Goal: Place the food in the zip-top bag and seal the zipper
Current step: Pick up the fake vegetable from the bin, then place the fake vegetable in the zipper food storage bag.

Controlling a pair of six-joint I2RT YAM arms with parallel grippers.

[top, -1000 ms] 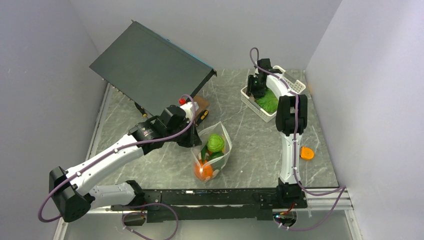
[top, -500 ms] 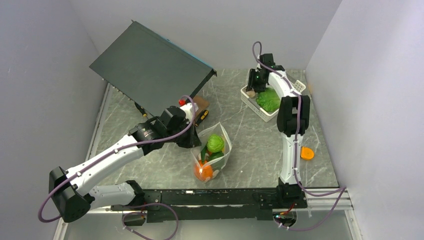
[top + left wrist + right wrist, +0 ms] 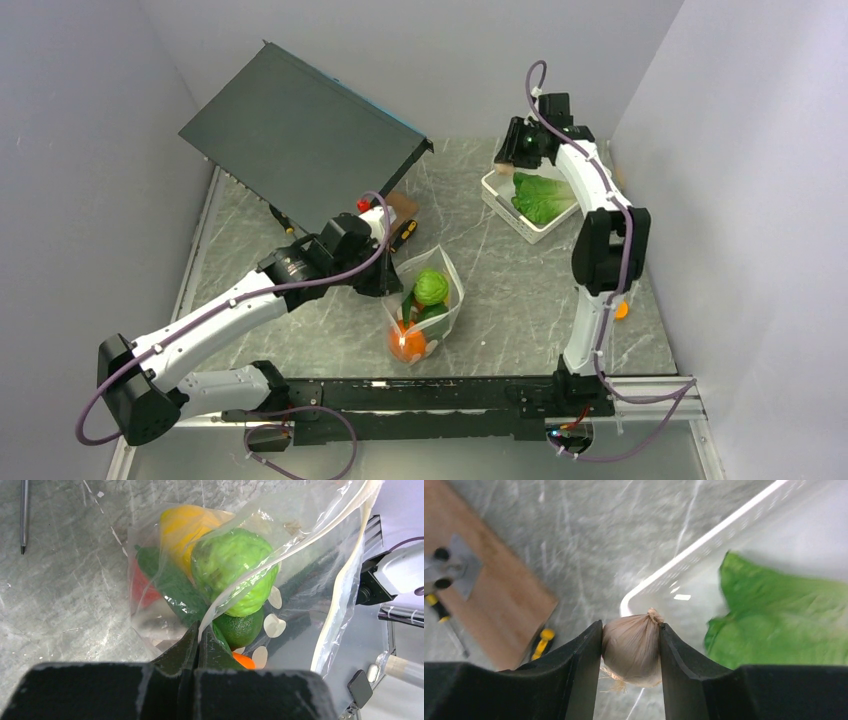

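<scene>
So the left gripper is pressed together on one lip of the bag, pinching the plastic and holding the mouth up and open. Right past its fingertips, inside the bag, there's a round green veg, a yellow fruit behind that, plus a long dark green piece, something red and something orange lower down. The zipper strip curves off to that gripper's right and it's clearly not sealed. A small orange tape measure sits loose on the table, partly hidden behind the right arm, well away from both grippers. At the far end, the right gripper is clamped on a pale garlic bulb, one finger on each side, lifted clear. Below and beyond it is the corner of the white basket, with a leafy green lying in it to the gripper's right. I'd call this mid-loading: garlic picked, not delivered. The next move looks like swinging it across and back toward the left gripper, lining it up over the open mouth before letting go. The leaf comes after that, then the zipper.
</scene>
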